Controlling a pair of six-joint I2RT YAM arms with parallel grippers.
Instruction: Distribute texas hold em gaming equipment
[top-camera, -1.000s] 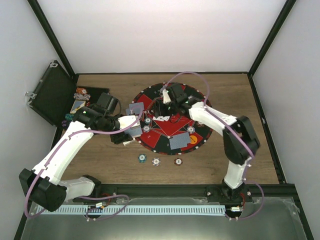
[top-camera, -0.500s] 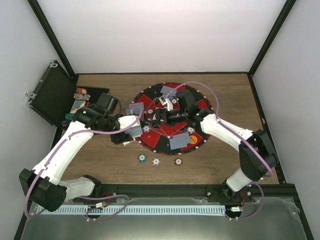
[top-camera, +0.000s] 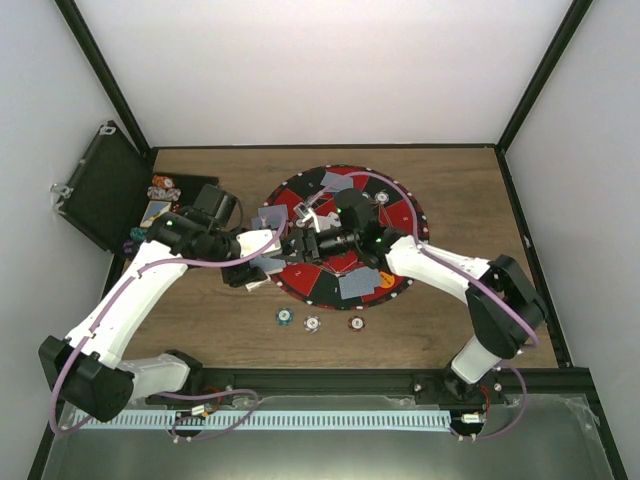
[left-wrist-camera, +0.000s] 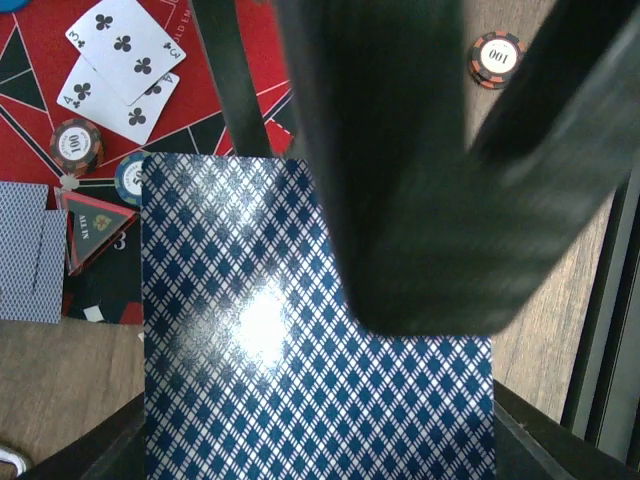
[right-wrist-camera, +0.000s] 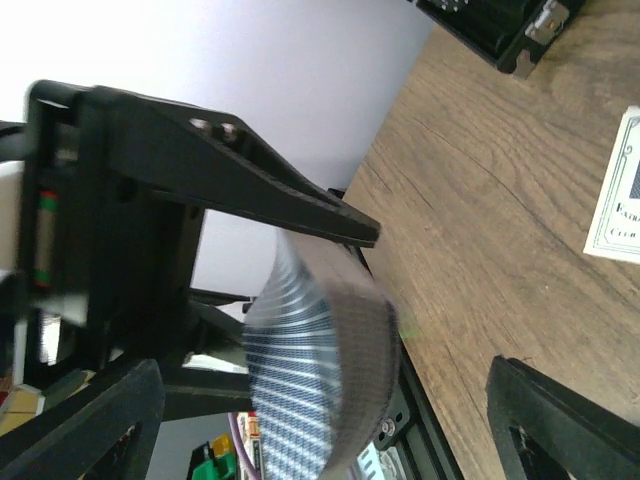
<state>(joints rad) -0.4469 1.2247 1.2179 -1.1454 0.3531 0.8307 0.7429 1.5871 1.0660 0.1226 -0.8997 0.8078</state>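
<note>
past three poker chips (top-camera: 312, 323) on the desk (top-camera: 470, 180), gripping the card deck (left-wrist-camera: 300, 380) in the left pincer (top-camera: 258, 262) at the mat's (top-camera: 303, 275) left rim, with the right pincer (top-camera: 296, 241) spread wide beside it. could snag several cards together or knock the deck askew, spilling cards across the mat beyond.

The mat (top-camera: 305, 278) lies mid-frame on the table (top-camera: 460, 320). A case (top-camera: 100, 185) stands at upper left, with a chip pile (top-camera: 163, 187) just right of it. Three chips (top-camera: 312, 322) sit in a row below the mat. Cards (top-camera: 358, 285) lie on its lower right part, and a deck (left-wrist-camera: 250, 400) hangs over its left edge.
</note>
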